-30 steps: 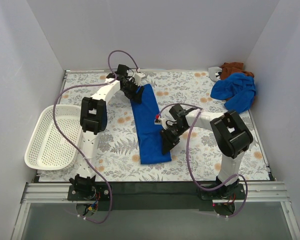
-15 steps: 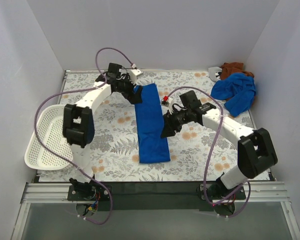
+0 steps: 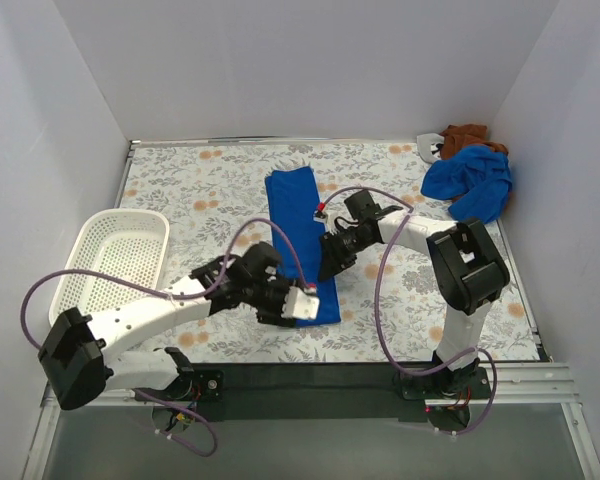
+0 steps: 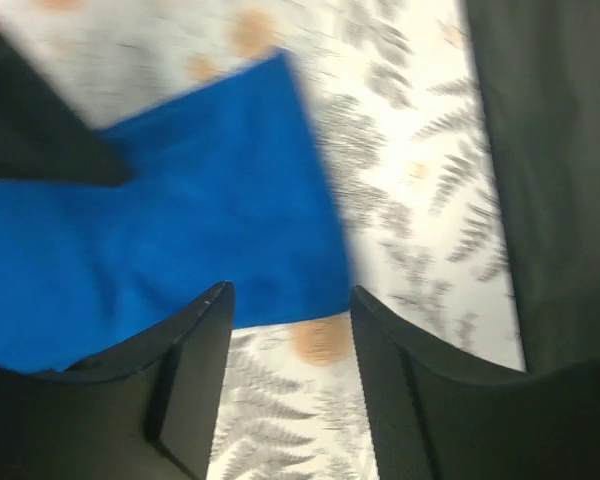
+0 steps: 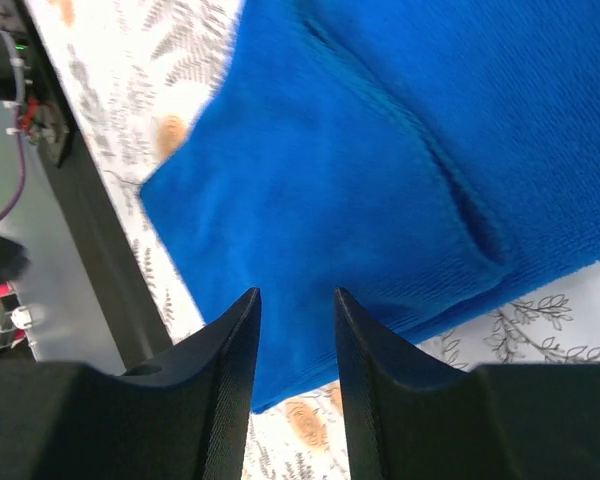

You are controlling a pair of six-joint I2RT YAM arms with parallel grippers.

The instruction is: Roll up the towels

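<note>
One royal-blue towel (image 3: 298, 238) lies flat and lengthwise in the middle of the floral table. My left gripper (image 3: 302, 301) hovers at its near end; in the left wrist view the left gripper (image 4: 290, 300) is open, with bare tabletop between its jaws and the towel's (image 4: 180, 220) near edge just beyond the fingertips. My right gripper (image 3: 330, 263) sits at the towel's right edge. Seen from the right wrist, the right gripper (image 5: 295, 298) is open over the towel (image 5: 380, 150), which shows a raised fold along its edge. A second blue towel (image 3: 470, 180) lies crumpled at the back right.
A white mesh basket (image 3: 83, 281) sits at the left edge of the table. A brown cloth (image 3: 467, 135) lies behind the crumpled towel in the back right corner. The dark front rail (image 4: 550, 180) runs close to my left gripper. Walls enclose three sides.
My left arm has swung from the towel's far end round to its near end, its jaws widening then narrowing. My right gripper stays at the towel's right edge while its arm folds back.
</note>
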